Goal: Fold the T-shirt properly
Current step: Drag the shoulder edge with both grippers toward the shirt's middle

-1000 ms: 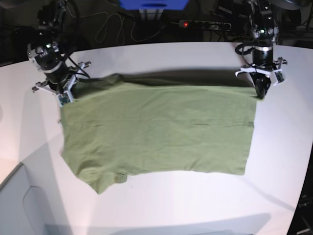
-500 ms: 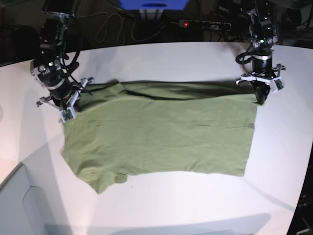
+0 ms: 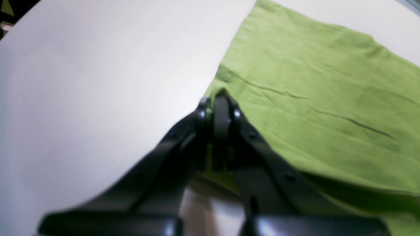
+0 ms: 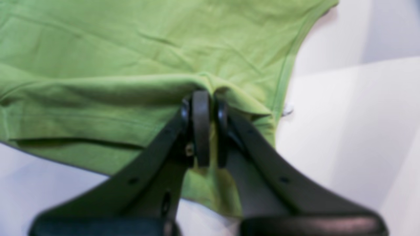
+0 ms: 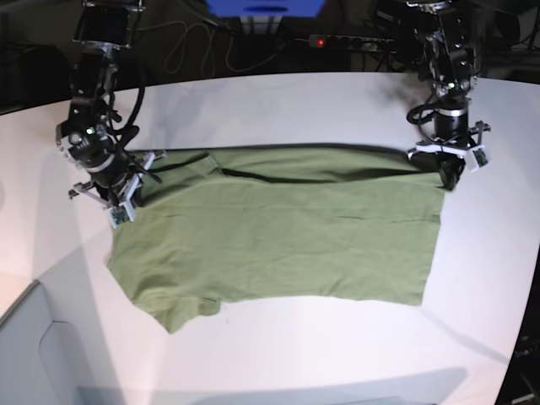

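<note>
Now, line by line:

T-shirt (image 5: pixel 278 240): olive-green, spread across the middle of the white table (image 5: pixel 295 101), lying wide from one side to the other, with a sleeve hanging toward the near left corner in the base view.
Far edge: raised and doubled over toward the near side, making a long fold with a dark shadow line along the shirt's top.
Left gripper (image 5: pixel 450 173): at the shirt's far right corner in the base view, jaws pressed together and pinching the cloth edge.
Left wrist view: black fingers (image 3: pixel 220 114) meet at the corner of the green cloth (image 3: pixel 311 98); bare white table (image 3: pixel 98 82) lies beside them; the picture is blurred.
Right gripper (image 5: pixel 126 198): at the shirt's far left corner in the base view, jaws pressed together and pinching a bunch of cloth.
Right wrist view: fingers (image 4: pixel 200 118) closed on a gathered ridge of the shirt (image 4: pixel 131 49), with a hemmed edge running just beside them on the right.
Cloth surface: mostly flat, with a few shallow creases.
Background: a power strip (image 5: pixel 346 41) with a red light and cables (image 5: pixel 190 46) lie behind the table.
</note>
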`<state>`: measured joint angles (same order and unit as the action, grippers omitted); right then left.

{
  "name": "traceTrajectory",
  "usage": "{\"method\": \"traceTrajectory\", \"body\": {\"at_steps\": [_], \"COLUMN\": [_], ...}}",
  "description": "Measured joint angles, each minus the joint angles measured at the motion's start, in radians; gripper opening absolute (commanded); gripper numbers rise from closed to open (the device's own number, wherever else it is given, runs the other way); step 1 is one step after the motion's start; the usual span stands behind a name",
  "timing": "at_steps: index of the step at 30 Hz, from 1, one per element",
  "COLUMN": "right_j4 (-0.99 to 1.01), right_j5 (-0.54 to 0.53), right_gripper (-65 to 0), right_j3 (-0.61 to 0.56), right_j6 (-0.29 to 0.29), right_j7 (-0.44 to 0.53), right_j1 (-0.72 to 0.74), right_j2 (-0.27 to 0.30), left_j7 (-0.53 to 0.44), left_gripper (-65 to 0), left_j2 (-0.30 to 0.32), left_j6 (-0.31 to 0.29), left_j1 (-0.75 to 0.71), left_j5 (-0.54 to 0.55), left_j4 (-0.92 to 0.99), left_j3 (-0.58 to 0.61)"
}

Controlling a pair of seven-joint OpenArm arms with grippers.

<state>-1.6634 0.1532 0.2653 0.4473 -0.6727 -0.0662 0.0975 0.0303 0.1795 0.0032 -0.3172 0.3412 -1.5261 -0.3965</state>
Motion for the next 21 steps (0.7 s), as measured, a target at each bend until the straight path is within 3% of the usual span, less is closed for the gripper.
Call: {"method": "traceTrajectory", "body": {"at_steps": [21], "right_j4": [0.001], "right_j5": [0.000], "right_gripper": [-64.9], "right_j3": [0.000], "right_j6": [0.000], "right_j7": [-0.008], "right_j1": [0.044], "right_j2": [0.002], "left_j7": [0.000], "left_gripper": [-65.0], "left_j2": [0.000], "left_j6": [0.000], "left_j1": [0.019], "left_j5": [0.000], "left_j4": [0.002], "left_j3": [0.000]}}
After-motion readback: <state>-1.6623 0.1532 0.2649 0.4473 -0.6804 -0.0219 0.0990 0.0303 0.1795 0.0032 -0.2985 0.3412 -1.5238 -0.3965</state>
